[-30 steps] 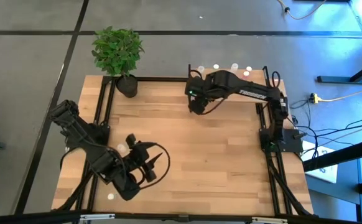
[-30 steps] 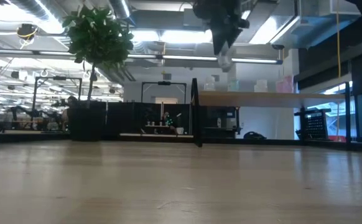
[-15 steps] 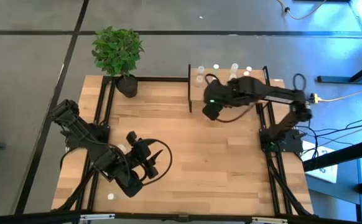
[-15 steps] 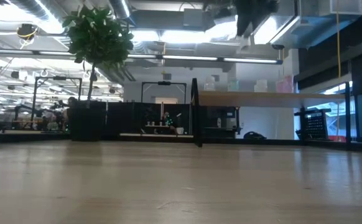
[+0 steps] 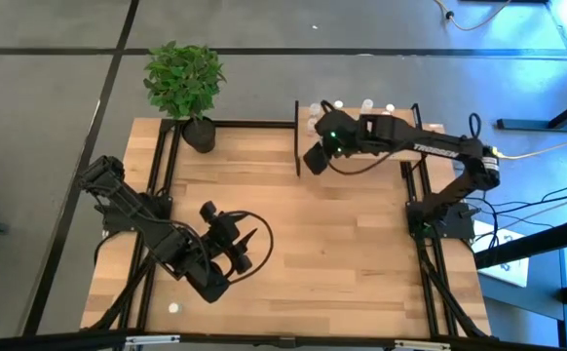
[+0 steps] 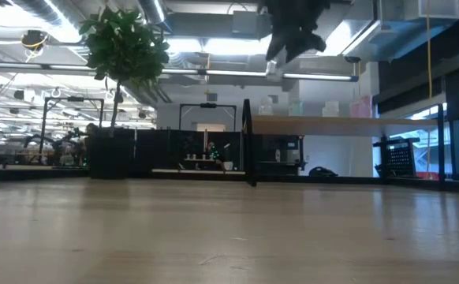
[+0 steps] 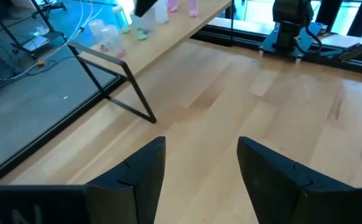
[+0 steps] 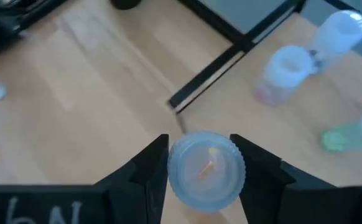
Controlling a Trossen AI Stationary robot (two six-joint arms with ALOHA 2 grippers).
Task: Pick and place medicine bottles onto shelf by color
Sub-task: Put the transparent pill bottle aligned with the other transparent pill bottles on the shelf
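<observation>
Above the light-wood shelf's (image 5: 361,122) near corner, right end effector (image 8: 201,167) clamps a small translucent bottle by its ribbed bluish cap (image 8: 206,169). Likely light, rigid, slick plastic; the ribbed cap gives best purchase. Left end effector (image 7: 199,165) hangs part-open, empty, over the smooth plank bench (image 5: 342,244).

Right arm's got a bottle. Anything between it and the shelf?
Nothing visible. The right gripper holds the bottle beside the shelf end post; other bottles already stand on the shelf, so it needs a free spot.
</observation>
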